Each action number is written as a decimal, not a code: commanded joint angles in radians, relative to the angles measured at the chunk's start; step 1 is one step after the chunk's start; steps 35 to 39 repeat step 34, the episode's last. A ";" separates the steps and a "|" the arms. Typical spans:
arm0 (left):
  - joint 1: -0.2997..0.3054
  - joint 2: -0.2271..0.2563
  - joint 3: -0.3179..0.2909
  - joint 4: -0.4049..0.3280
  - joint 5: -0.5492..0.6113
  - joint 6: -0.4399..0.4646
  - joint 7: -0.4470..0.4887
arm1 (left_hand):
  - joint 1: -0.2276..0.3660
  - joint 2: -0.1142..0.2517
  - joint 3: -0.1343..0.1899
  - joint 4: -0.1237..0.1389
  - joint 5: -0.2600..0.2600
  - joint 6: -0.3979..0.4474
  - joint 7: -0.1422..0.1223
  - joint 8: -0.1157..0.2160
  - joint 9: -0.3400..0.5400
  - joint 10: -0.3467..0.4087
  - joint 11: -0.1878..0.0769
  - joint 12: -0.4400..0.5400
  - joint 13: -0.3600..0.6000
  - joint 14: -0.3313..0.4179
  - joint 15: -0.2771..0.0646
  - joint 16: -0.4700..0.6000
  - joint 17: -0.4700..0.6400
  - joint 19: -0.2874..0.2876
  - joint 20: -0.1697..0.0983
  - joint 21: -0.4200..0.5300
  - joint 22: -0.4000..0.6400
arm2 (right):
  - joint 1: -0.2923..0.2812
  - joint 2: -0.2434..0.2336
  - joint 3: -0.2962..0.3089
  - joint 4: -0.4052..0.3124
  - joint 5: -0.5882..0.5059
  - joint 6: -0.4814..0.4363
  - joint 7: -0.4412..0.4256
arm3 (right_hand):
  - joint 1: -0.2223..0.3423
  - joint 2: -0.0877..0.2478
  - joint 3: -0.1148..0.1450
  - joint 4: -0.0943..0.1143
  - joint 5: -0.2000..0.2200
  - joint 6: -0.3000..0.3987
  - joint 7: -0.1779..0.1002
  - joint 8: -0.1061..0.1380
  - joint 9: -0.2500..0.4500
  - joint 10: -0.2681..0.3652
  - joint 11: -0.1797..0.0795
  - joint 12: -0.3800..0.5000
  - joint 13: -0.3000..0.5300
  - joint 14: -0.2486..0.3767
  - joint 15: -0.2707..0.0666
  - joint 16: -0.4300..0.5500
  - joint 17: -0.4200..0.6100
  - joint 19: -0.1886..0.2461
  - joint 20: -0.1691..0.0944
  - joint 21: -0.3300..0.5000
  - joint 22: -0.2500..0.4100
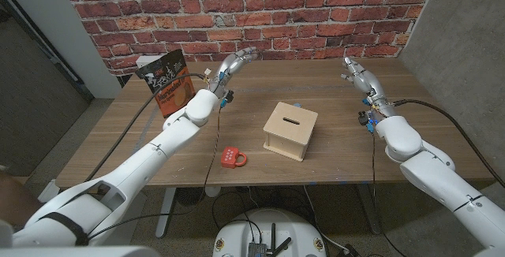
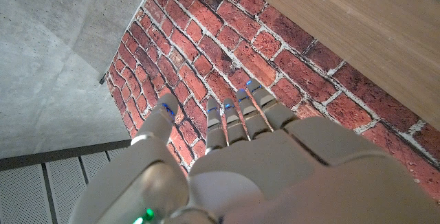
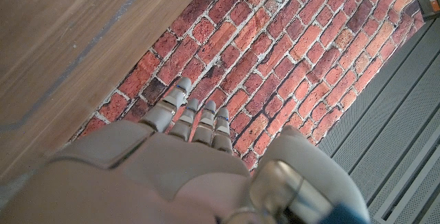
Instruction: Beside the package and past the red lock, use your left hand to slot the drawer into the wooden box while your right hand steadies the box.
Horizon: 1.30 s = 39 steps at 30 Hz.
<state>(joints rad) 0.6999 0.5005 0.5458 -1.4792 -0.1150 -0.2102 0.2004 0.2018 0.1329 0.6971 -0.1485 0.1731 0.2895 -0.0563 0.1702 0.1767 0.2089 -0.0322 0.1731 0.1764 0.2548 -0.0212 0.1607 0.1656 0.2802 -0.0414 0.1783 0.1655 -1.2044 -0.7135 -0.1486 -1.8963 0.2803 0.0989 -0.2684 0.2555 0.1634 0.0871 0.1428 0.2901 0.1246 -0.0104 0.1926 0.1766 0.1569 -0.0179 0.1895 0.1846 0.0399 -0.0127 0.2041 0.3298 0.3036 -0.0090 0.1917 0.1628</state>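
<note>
Table (image 1: 118, 143): package (image 1: 170, 90) upright at far left, red lock (image 1: 233, 158) near front edge, brick wall (image 1: 260, 13) behind | Wooden box (image 1: 290, 131): mid-table, slot on top, between both arms, well apart from each | Left hand (image 1: 235, 64): raised beside package, fingers spread, holding nothing | Right hand (image 1: 357, 74): raised past the box, fingers spread, holding nothing

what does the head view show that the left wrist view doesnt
The head view alone shows the wooden box with a slot in its top, the red lock on the table's near side, the package standing at the far left, and the right hand. Both views show a grey concrete wall. Both share the left hand, raised and holding nothing, the brick wall and the wooden table.
</note>
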 commanded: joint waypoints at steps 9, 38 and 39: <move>0.078 -0.035 -0.025 0.058 -0.022 -0.088 0.098 | -0.032 -0.004 -0.013 0.012 -0.006 -0.034 0.004 0.001 0.001 -0.051 0.001 0.001 0.003 -0.051 0.003 0.004 0.002 -0.049 -0.070 -0.006 0.002 | 0.087 0.045 -0.061 0.151 0.156 0.086 0.056 | -0.010 0.004 0.007 0.001 -0.001 0.012 -0.001 0.006 0.004 0.008 0.001 0.008 0.005 0.008 -0.003 0.004 0.000 0.002 -0.008 -0.005 0.004; 0.157 -0.088 -0.066 0.086 -0.148 -0.109 0.136 | -0.041 0.005 -0.013 0.011 -0.002 -0.030 0.014 0.011 0.000 -0.049 -0.009 0.013 0.002 -0.062 -0.008 0.009 -0.001 -0.058 -0.071 0.001 0.001 | 0.132 0.080 -0.120 0.230 0.245 0.110 0.083 | -0.010 0.004 0.007 0.001 -0.001 0.012 -0.001 0.006 0.004 0.008 0.001 0.008 0.005 0.008 -0.003 0.004 0.000 0.002 -0.008 -0.005 0.004; 0.157 -0.088 -0.066 0.086 -0.148 -0.109 0.136 | -0.041 0.005 -0.013 0.011 -0.002 -0.030 0.014 0.011 0.000 -0.049 -0.009 0.013 0.002 -0.062 -0.008 0.009 -0.001 -0.058 -0.071 0.001 0.001 | 0.132 0.080 -0.120 0.230 0.245 0.110 0.083 | -0.010 0.004 0.007 0.001 -0.001 0.012 -0.001 0.006 0.004 0.008 0.001 0.008 0.005 0.008 -0.003 0.004 0.000 0.002 -0.008 -0.005 0.004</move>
